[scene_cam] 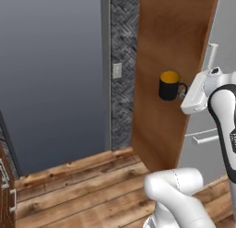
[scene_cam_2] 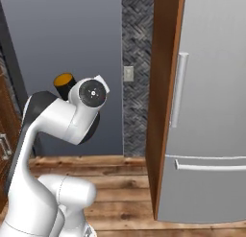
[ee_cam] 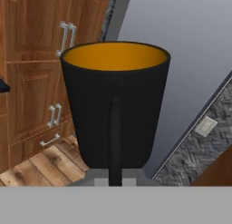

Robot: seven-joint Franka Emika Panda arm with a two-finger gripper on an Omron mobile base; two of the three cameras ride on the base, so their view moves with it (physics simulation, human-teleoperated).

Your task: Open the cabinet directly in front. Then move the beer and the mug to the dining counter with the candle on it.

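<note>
The black mug (scene_cam: 169, 85) with a yellow-orange inside hangs upright in the air, with my gripper (scene_cam: 182, 94) shut on its loop handle (ee_cam: 115, 137). In the hand view the mug (ee_cam: 115, 105) stands close up, its handle running down to my gripper (ee_cam: 115, 178). From the right base view the mug's rim (scene_cam_2: 63, 80) and part of its black body show beside my hand. The cabinet, the beer and the candle are out of view. Brown wooden fronts (ee_cam: 31, 91) with silver handles sit under a dark top edge; I cannot tell whether this is the dining counter.
A grey fridge (scene_cam_2: 211, 111) with silver bar handles stands at the right, beside a tall brown wooden panel (scene_cam: 170, 61). A plain grey wall (scene_cam: 50, 75) and a tiled strip with a socket (scene_cam: 117, 70) lie ahead. Wooden floor (scene_cam: 92, 185) runs below.
</note>
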